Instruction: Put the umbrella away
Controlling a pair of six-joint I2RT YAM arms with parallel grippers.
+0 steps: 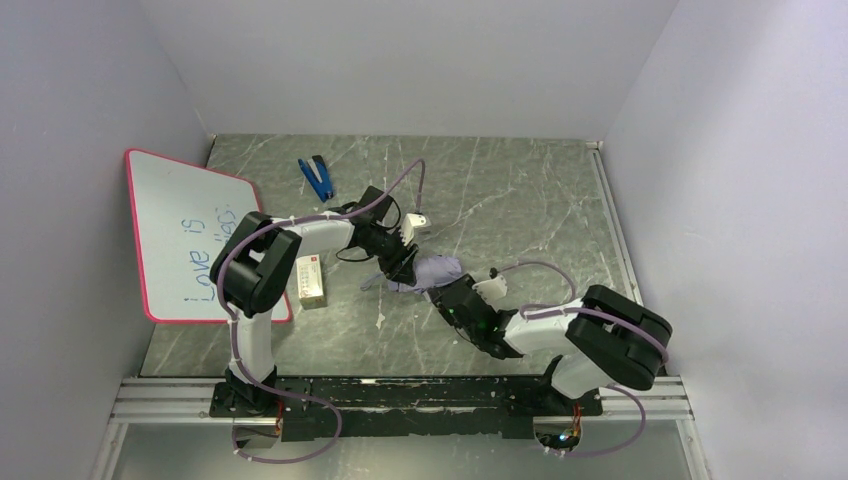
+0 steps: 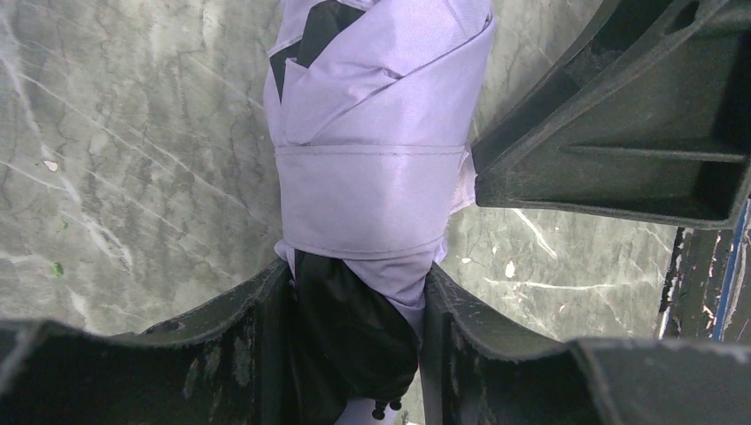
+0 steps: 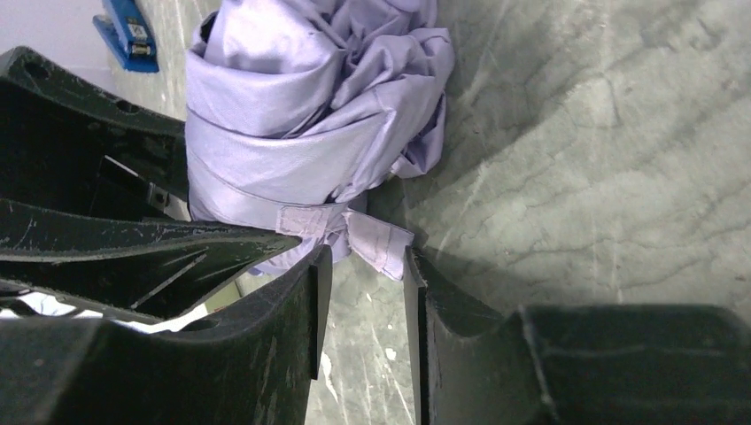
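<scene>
Well to the right of the whiteboard (image 1: pixel 190 235), out on the marbled tabletop (image 1: pixel 520 200), the umbrella (image 1: pixel 432 272) is seen lying as a rolled lavender bundle between both arms. Its end nearer the whiteboard is clamped by the left gripper (image 1: pixel 403 262), with fabric and black folds squeezed from either side. On the side away from the whiteboard, the right gripper (image 3: pixel 363 266) is poised with jaws apart, and the tab of the closure strap (image 3: pixel 381 248) is found right at their mouth, not pinched. Soft, slick cloth over thin ribs is to be expected: light, easily crushed, likely to unroll if let go. A hold is best taken on the firm wrapped waist or the strap tab, not on loose folds.
</scene>
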